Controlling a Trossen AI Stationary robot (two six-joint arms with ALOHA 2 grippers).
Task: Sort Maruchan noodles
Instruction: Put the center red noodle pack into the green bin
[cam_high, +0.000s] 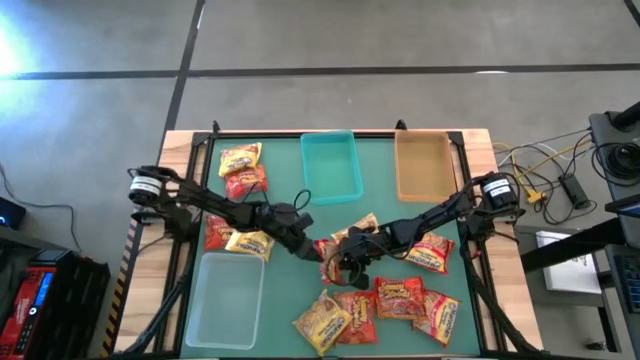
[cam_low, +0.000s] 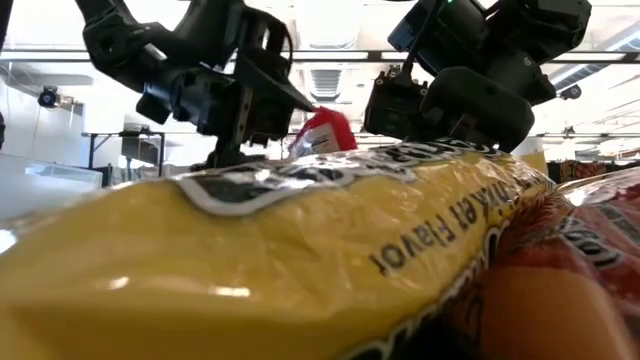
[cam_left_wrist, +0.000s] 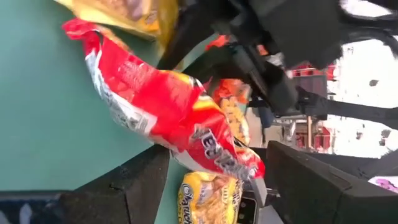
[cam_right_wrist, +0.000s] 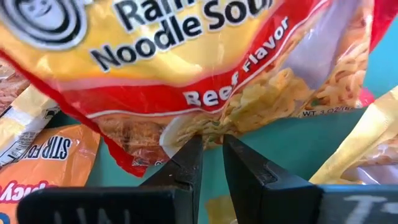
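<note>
Beef-flavor red packet (cam_right_wrist: 205, 74) sat right off my right tool (cam_right_wrist: 211, 163), fingers nearly pressed together, probably gripping its edge. My left tool (cam_left_wrist: 211, 180) was part open at the same red packet (cam_left_wrist: 168, 112) mid-counter (cam_high: 380, 215). Mid-sort, I'd guess; next needs carrying it binward.

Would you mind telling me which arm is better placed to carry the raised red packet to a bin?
Probably the right. The right gripper has the red packet between its fingers, lifted up. The left gripper sits close beside it, part open at the packet's edge, so it would likely need to grip it first.
</note>
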